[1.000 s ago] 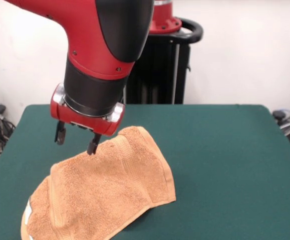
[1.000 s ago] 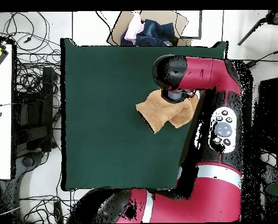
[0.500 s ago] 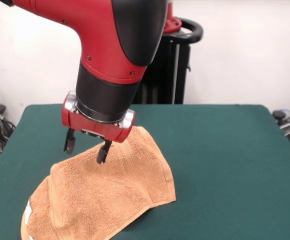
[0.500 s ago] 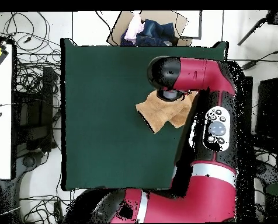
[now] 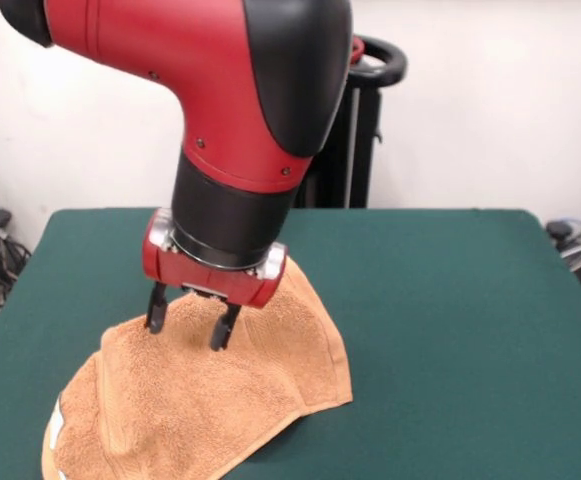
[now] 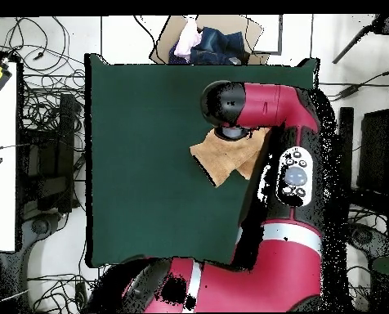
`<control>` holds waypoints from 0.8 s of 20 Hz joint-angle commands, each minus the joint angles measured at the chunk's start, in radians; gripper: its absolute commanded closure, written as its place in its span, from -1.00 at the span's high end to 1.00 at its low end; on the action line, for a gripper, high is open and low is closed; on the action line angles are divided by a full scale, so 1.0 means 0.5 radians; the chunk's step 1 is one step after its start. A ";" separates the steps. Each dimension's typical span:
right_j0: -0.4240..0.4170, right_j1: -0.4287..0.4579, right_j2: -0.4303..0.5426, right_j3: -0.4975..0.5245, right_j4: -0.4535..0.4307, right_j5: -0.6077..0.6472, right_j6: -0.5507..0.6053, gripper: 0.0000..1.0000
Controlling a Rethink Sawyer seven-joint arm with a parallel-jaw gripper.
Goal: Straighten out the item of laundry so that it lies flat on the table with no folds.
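Orange-tan terry cloth, the towel (image 5: pixel 210 400) lies rumpled on the dark green tabletop (image 5: pixel 450 330), toward the near left corner in the front view, with its lower left part running out of the picture at the bottom edge. It is not flat: the cloth rises in a soft mound toward its far side, a long crease runs down along its left part, and a woven border band follows the right-hand edge down to a corner that rests on the felt. A small white tag (image 5: pixel 56 424) shows at the towel's left edge. The gripper (image 5: pixel 190 325) hangs from the red and black arm (image 5: pixel 240 110) directly above the raised far part of the towel, its two dark fingers (image 5: pixel 224 326) spread apart with cloth visible between them; the tips are still in the air above the terry surface, and nothing is clamped between them. In the overhead view the towel (image 6: pixel 222 159) sits near one long side of the tabletop (image 6: pixel 140 163), partly covered by the arm's head, and a cardboard box (image 6: pixel 210 41) holding more cloth stands just past the table's far end.
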 commanded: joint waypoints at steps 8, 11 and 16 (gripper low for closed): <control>0.096 0.196 0.111 0.290 0.149 -0.177 0.458 1.00; 0.113 0.231 0.093 0.268 0.174 -0.183 0.490 1.00; 0.130 0.271 0.069 0.258 0.203 -0.211 0.516 1.00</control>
